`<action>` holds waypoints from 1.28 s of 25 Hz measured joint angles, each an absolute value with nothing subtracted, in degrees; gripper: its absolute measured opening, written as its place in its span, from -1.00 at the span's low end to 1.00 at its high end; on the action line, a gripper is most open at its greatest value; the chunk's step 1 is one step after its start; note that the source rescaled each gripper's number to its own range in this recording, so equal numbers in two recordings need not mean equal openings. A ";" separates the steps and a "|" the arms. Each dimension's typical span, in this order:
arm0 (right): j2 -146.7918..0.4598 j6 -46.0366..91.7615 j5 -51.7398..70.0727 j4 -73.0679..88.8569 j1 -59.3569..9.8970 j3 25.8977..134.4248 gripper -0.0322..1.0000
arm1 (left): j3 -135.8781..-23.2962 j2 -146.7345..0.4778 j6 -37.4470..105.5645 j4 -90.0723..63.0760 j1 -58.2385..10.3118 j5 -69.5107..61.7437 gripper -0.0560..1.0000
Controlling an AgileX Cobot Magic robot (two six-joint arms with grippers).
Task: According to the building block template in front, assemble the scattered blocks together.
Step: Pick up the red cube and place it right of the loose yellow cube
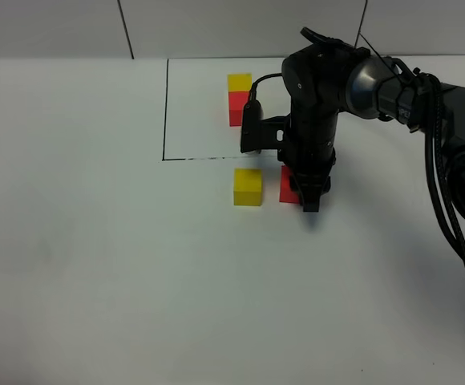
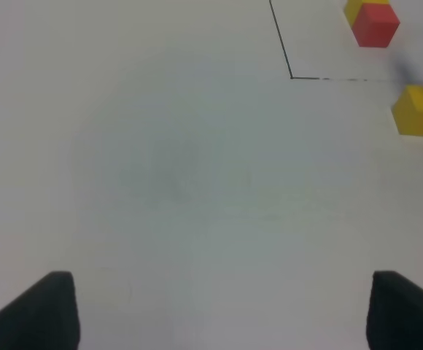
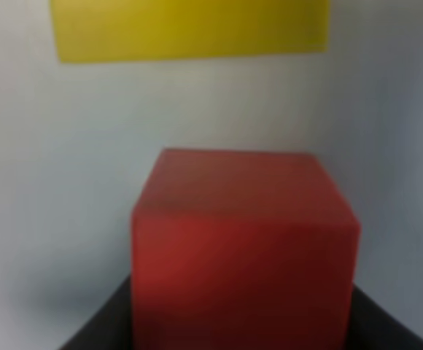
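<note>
R claw (image 1: 306, 196) reaches across to mid table (image 1: 96, 281), pointing down. It's closed in on red cube (image 1: 289, 186): fingers (image 3: 98, 324) hug both its sides, and the cube looks to be down on the table. Yellow cube (image 1: 248, 187) is near it w/ a gap, not touching. Both lie just outside the near line of the black outline. Template (image 1: 239, 98), yellow joined to red, sits inside that outline, farther back. L claw (image 2: 222, 281) is wide open w/ nothing betw its fingers, well apart from the cubes.
</note>
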State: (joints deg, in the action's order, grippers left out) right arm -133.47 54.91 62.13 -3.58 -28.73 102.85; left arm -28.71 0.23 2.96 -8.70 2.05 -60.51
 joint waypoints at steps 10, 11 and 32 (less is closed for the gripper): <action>-133.68 54.91 62.42 -3.78 -29.22 103.12 -0.92 | -28.71 0.23 2.96 -8.70 2.05 -60.51 0.46; -133.68 54.91 62.42 -3.79 -29.34 103.12 -0.92 | -28.71 0.23 2.96 -8.70 2.05 -60.51 0.46; -133.79 54.80 61.37 -3.74 -31.11 103.12 -0.92 | -28.71 0.23 2.96 -8.70 2.05 -60.51 0.45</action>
State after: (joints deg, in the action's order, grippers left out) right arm -133.79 54.80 61.37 -3.74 -31.11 103.12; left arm -28.71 0.23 2.96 -8.70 2.05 -60.51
